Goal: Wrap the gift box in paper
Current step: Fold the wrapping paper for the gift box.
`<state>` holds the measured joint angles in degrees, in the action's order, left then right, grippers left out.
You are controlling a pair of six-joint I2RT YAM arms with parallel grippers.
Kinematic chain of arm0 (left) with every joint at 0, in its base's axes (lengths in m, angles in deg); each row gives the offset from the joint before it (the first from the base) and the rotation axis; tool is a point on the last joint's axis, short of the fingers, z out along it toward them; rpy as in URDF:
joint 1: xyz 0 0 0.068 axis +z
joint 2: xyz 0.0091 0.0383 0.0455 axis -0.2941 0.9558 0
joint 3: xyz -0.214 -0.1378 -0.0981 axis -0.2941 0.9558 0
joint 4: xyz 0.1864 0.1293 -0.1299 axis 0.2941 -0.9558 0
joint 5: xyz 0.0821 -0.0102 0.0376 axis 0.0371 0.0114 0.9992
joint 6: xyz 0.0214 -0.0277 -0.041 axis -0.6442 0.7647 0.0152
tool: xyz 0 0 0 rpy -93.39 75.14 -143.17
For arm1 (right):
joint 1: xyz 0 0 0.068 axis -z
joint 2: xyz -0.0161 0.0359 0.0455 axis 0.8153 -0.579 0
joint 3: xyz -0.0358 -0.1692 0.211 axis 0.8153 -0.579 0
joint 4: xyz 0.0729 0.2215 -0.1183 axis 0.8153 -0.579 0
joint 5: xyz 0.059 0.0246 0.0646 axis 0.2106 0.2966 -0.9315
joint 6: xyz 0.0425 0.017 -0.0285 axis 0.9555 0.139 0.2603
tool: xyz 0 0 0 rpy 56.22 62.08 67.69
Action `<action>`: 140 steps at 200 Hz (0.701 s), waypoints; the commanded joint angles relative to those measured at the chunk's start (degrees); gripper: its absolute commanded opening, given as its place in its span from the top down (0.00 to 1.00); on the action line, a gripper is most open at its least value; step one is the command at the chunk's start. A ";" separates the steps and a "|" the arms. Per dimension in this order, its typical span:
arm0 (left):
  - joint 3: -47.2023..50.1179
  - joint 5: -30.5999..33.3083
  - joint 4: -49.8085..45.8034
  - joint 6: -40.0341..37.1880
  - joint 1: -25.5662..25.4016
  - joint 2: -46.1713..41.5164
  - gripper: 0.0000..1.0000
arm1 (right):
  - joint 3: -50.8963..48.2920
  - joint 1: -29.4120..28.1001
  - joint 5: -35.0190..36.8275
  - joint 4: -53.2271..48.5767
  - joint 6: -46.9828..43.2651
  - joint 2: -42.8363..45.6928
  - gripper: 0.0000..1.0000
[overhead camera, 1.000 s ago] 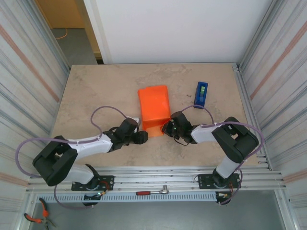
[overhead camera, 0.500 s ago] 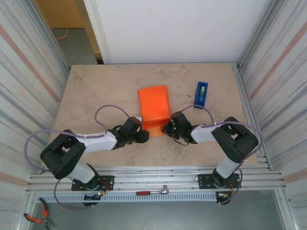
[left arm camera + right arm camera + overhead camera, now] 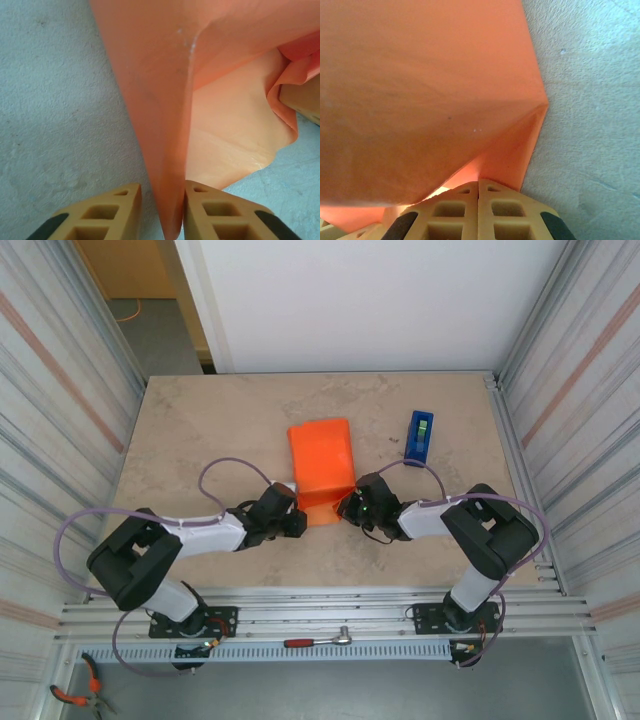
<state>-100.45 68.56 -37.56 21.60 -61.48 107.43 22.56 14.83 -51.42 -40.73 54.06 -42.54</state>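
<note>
Left wrist view: left claw (image 3: 162,192) straddles a paper (image 3: 165,100) fold, nearly closed; whether it pinches, I cannot tell. Right claw (image 3: 479,186) is pressed together on the near corner flap. Paper lies folded over the box mid-desk (image 3: 200,420). The near end looks open and untaped, with the dispenser (image 3: 419,436) apart.

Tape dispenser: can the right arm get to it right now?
Probably yes. The blue tape dispenser stands beyond the right gripper, bare table between. But that gripper is shut at the paper fold, so it'd have to leave it first.
</note>
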 commanded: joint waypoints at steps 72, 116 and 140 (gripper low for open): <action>-5.17 0.54 -1.89 -2.92 -0.55 0.03 1.00 | -1.02 -0.56 1.05 -3.60 0.29 -0.43 1.00; -6.76 -0.09 -1.60 -1.91 -0.57 0.24 1.00 | -0.62 -0.56 1.00 -3.83 0.28 -0.51 1.00; -6.59 -0.96 0.62 0.22 -0.45 1.01 1.00 | -0.58 -0.55 0.96 -3.88 0.27 -0.64 1.00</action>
<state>-105.59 68.30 -39.20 20.16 -61.74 107.56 22.56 14.83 -51.45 -40.76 54.06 -42.54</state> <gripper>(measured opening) 0.059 0.061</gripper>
